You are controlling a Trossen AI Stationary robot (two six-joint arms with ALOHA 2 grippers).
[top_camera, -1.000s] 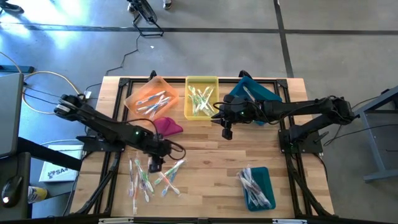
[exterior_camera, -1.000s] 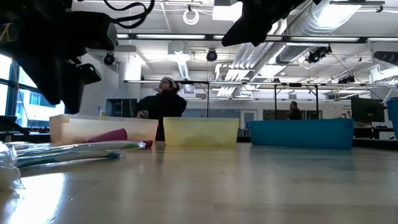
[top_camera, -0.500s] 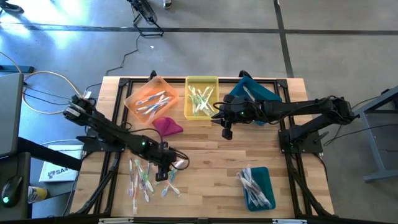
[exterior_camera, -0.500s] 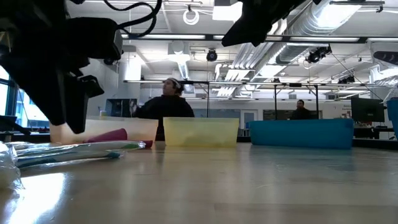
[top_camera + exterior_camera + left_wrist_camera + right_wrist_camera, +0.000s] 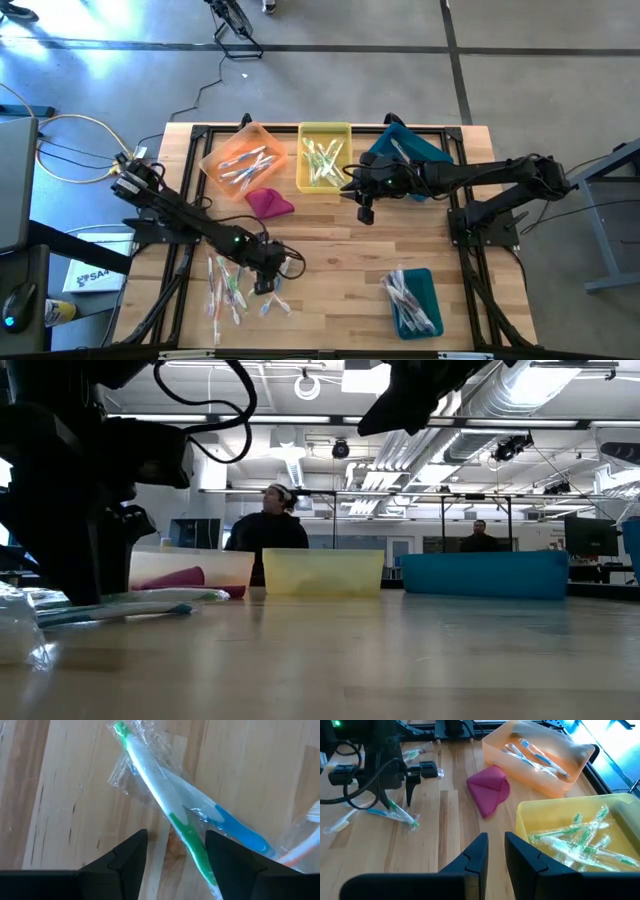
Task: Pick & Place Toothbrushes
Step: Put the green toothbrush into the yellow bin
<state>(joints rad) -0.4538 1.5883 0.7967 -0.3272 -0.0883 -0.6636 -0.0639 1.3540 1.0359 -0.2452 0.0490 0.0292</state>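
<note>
Left gripper (image 5: 175, 851) down over loose wrapped toothbrushes (image 5: 235, 285) at table's (image 5: 340, 265) near-left, fingers spread, green-handled brush between them, ungrasped, right gripper (image 5: 365, 213) nearly closed, empty, beside yellow bin (image 5: 324, 155), no legible writing on wrappers.

Four bins stand on the bench (image 5: 340, 240): one orange bin (image 5: 243, 158), one yellow bin (image 5: 323, 156) and two teal bins (image 5: 405, 150) (image 5: 415, 301). One magenta cloth (image 5: 270, 203) lies there. Too many toothbrushes (image 5: 232, 288) to count lie loose and in the bins. Two people (image 5: 270, 530) (image 5: 480, 538) show in the room behind.
</note>
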